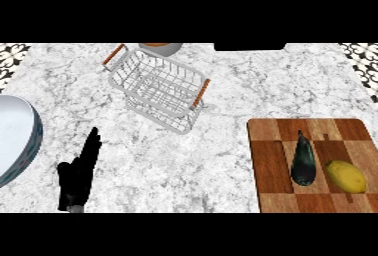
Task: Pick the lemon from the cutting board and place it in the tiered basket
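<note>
A yellow lemon point(346, 176) lies on the wooden cutting board point(273, 165) at the lower right, close to the board's right side. Beside it on its left lies a dark eggplant point(303, 160), lengthwise. The white wire tiered basket point(159, 85) with brown handles stands at the upper middle of the marble counter, holding nothing that I can see. My left hand point(80, 175) rests at the lower left, fingers straight and pointing up, far from the board. My right hand does not show.
A large pale bowl point(16, 137) juts in from the left edge, near my left hand. A grey pot with an orange top point(161, 47) stands behind the basket. Dark patterned tiles mark the far corners.
</note>
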